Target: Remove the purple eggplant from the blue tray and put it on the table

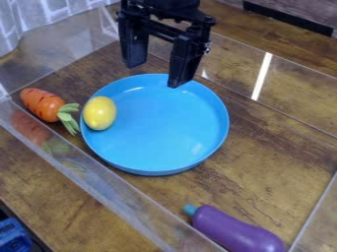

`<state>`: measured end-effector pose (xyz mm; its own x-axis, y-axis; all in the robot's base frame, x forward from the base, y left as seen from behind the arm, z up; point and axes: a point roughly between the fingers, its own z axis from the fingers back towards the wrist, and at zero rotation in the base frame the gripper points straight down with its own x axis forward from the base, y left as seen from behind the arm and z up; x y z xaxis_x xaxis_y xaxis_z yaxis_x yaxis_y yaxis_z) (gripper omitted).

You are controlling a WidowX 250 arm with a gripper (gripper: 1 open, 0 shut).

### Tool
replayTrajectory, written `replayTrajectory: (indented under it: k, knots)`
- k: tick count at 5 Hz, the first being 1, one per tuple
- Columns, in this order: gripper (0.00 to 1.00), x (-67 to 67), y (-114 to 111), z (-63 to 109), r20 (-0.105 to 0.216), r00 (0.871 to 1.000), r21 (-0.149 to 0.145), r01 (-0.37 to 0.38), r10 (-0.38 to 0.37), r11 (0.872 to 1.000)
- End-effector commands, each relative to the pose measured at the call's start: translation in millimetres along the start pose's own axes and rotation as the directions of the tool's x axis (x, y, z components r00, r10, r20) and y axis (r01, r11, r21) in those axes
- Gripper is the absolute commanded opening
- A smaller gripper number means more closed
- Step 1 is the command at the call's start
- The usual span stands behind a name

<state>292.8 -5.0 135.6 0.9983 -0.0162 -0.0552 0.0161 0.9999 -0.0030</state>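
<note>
The purple eggplant point(235, 229) lies on the dark wood table point(277, 138) at the front right, stem cap pointing left, outside the blue tray point(165, 133). The tray sits in the middle of the table. A yellow lemon-like ball point(101, 113) rests on the tray's left rim. My gripper point(160, 61) hangs over the tray's far edge, open, with its two black fingers spread and nothing between them. It is well away from the eggplant.
An orange carrot point(43, 103) with a green top lies on the table left of the tray, beside the ball. Clear acrylic walls point(27, 143) border the table on the left, back and right.
</note>
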Motion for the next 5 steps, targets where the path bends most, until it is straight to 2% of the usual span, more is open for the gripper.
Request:
replayTrajectory:
  k: [1,2,3,4,5]
  knots:
    - [1.00,0.6,-2.5,-5.9,-0.011,1.000,-0.002,0.022,-0.022,1.000]
    - [1.00,0.6,-11.3,-14.2,-0.017,0.994,-0.006,0.104,-0.104,0.995]
    - [1.00,-2.6,-24.7,-21.1,-0.019,0.972,-0.008,0.234,-0.234,0.972]
    - [1.00,-7.4,-42.4,-29.3,-0.016,0.916,-0.004,0.401,-0.401,0.916]
    - [1.00,-7.4,-62.2,-44.4,-0.015,0.833,0.014,0.553,-0.553,0.833]
